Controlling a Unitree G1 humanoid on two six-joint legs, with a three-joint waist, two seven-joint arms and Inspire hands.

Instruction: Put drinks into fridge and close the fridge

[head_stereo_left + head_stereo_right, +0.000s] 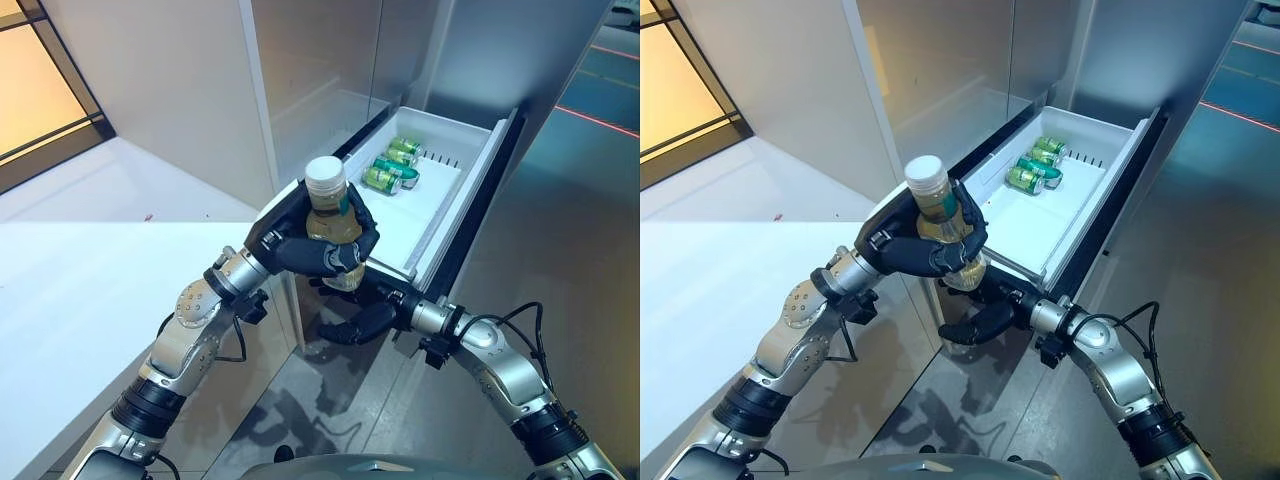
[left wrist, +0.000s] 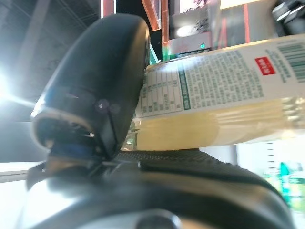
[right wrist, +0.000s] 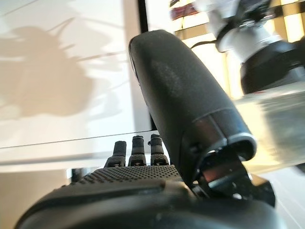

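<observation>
Gripping a bottle (image 1: 332, 215) upright, left hand (image 1: 300, 243) hovers near the open drawer (image 1: 455, 215) holding cans (image 1: 392, 167); right hand (image 1: 362, 322) below, fingers relaxed

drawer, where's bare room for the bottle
The drawer is bare across its near half, between the cans and its near wall, and along its right side. Only the far left corner is crowded. The left hand holds the bottle over the near corner, the right hand below it.
</observation>
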